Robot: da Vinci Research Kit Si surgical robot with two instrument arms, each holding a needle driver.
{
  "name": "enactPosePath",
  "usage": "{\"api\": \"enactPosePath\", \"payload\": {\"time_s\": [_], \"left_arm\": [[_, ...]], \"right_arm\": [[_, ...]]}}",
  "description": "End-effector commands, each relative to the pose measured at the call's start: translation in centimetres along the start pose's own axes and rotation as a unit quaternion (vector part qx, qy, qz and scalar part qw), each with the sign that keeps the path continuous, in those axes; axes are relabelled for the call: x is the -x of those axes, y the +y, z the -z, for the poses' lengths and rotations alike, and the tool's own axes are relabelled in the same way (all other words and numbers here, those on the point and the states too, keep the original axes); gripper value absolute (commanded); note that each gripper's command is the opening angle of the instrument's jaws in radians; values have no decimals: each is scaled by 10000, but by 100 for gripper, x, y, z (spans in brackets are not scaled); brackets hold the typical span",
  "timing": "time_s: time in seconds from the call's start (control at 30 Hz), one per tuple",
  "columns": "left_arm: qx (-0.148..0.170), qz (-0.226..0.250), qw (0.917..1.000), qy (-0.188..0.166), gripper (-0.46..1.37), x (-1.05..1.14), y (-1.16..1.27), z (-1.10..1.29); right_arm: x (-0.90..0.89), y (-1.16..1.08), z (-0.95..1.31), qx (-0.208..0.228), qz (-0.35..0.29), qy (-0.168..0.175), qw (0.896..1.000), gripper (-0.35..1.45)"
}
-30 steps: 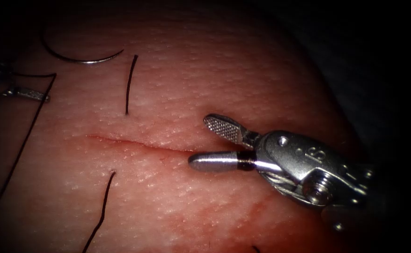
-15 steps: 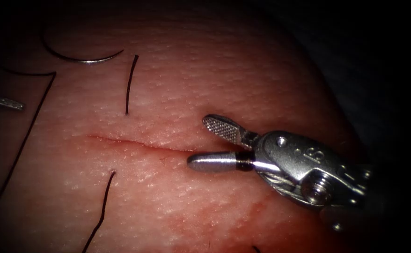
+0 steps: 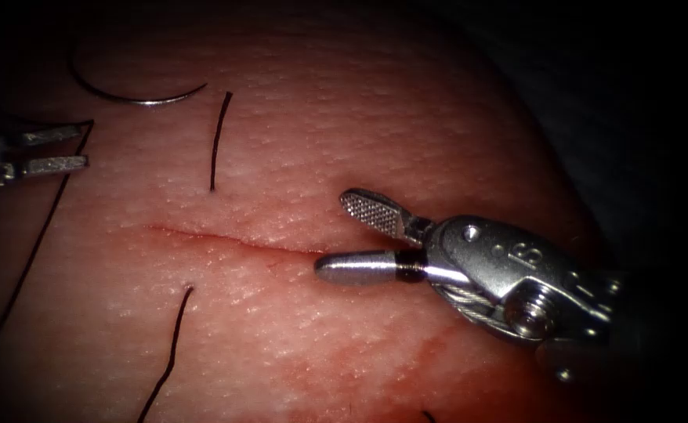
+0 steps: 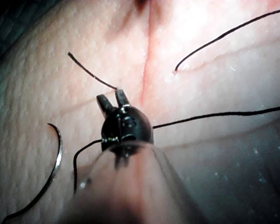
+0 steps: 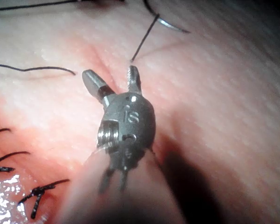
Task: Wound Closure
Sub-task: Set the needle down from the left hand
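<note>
We see the right tool (image 3: 356,235) with its fingers (image 3: 371,211) released and grasping nothing, poised at the right end of the cut (image 3: 226,241) in the tissue (image 3: 375,117). The left tool (image 3: 66,149) sits at the tissue's left edge, fingers parted and empty, beside a strand of thread (image 3: 42,235). The curved needle (image 3: 136,98) lies free on the tissue's surface near its far left corner, held by neither tool.

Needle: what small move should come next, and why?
Probably the left hand should reach for the needle: it lies free on the tissue above the cut, close by, and both it and the right hand are open, holding nothing.
</note>
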Motion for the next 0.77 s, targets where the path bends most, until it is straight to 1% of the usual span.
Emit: {"api": "enactPosePath", "payload": {"time_s": [0.03, 0.1, 0.3, 0.43, 0.57, 0.67, 0.7, 0.77], "left_arm": [[85, -35, 10000, 26, 5, 0, 2, -1], [110, -94, 9999, 38, 11, 0, 6, 0], [73, -155, 9998, 28, 11, 6, 6, 7], [74, -154, 9999, 27, 11, 5, 7, 8], [74, -153, 9999, 27, 20, 5, 7, 7], [76, -153, 9998, 27, 30, 5, 7, 8], [76, -154, 9998, 27, 38, 5, 7, 8], [63, -154, 9999, 22, 40, 5, 7, 8]], "right_arm": [[0, 0, 0, -20, -1, -1, 10000, 121], [0, 0, 1, -21, -1, -1, 10000, 121], [0, 1, 1, -6, -1, 1, 10000, 121], [0, 2, 1, 1, 32, -27, 10000, 121], [0, 4, 1, 5, 37, -26, 10000, 121], [1, 5, 1, 6, 42, -40, 10000, 121], [1, 5, 0, 6, 43, -40, 10000, 121], [1, 5, 0, 5, 43, -40, 10000, 121]]}}
